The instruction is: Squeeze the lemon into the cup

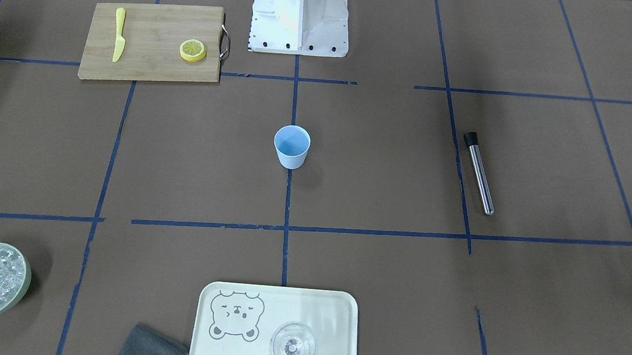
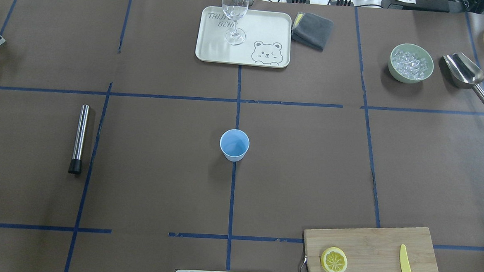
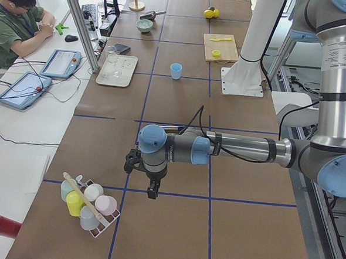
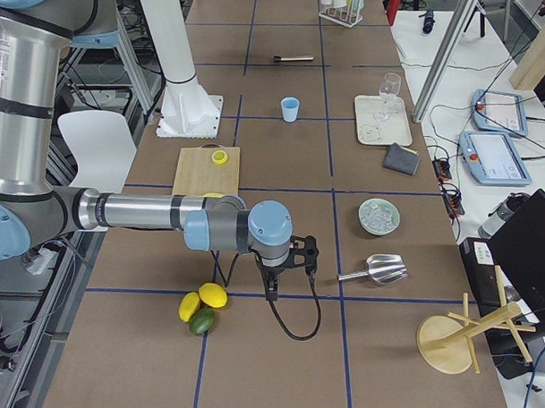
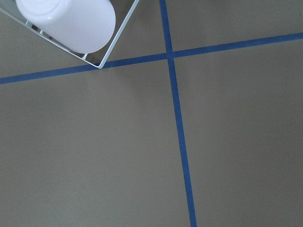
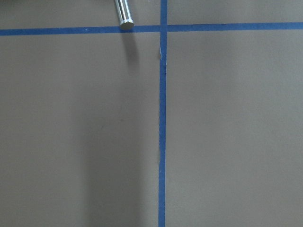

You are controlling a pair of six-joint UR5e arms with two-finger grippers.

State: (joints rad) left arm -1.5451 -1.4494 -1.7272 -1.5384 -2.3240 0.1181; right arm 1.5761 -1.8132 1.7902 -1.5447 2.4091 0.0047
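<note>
Lemon slice point(image 2: 334, 260) lies on the cutting board point(image 2: 385, 243), well apart from the cup point(image 2: 234, 144), seemingly nearer the right gripper point(image 4: 271, 289), which is open.

There's the lemon slice point(image 2: 334, 260), flat on the cutting board point(image 2: 377, 251), near right; light-blue cup point(image 2: 234, 144) upright, empty, dead centre.

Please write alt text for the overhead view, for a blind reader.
A light-blue cup stands at the middle of a brown table. A lemon slice and a yellow knife lie on a cutting board at the lower right.
</note>
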